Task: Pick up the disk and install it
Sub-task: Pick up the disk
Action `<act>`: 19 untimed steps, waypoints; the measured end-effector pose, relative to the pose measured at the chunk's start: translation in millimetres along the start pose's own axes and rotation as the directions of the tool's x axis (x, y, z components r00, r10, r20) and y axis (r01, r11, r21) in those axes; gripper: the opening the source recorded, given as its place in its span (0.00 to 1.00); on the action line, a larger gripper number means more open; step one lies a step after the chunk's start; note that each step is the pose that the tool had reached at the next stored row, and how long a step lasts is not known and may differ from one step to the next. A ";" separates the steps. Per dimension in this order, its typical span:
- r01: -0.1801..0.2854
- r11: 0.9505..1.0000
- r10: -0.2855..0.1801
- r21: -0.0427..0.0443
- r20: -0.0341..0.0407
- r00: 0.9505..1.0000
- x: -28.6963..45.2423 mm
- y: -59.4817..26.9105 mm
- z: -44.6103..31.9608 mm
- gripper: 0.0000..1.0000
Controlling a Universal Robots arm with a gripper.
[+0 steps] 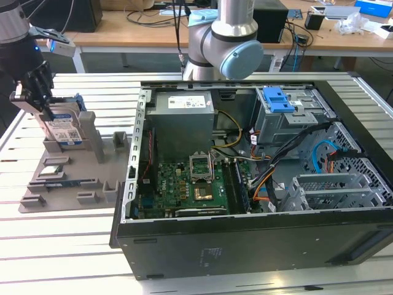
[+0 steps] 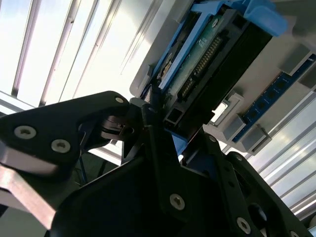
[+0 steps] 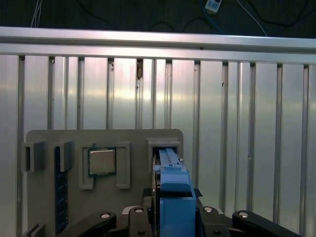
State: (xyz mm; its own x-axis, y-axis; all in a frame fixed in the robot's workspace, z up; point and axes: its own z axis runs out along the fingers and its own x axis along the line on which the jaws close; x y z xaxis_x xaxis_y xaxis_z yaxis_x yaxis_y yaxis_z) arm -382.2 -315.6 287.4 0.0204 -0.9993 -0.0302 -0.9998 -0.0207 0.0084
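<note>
The disk [image 1: 64, 130] is clamped edge-on by the tool [image 1: 44, 103] in its tray [image 1: 61, 198]; if lifted askew, it could be jammed

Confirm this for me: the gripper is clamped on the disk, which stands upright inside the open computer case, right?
Not inside it. The exterior view shows the gripper clamped on the disk, which stands upright in the grey holder tray on the table, outside the open computer case, toward the exterior view's left.
</note>
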 end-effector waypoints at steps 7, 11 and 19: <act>0.000 1.000 0.000 0.000 0.000 1.000 0.0 0.6 0.1 0.37; 0.000 1.000 0.000 0.000 0.000 1.000 0.0 1.1 0.1 0.37; 0.000 1.000 0.000 0.000 -0.001 1.000 -1.4 1.2 -16.9 0.37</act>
State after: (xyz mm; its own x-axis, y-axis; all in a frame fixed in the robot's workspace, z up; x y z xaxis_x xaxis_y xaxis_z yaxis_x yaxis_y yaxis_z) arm -383.3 -314.7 304.3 0.0204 -0.9994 -0.0287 -0.9998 -0.0206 0.0085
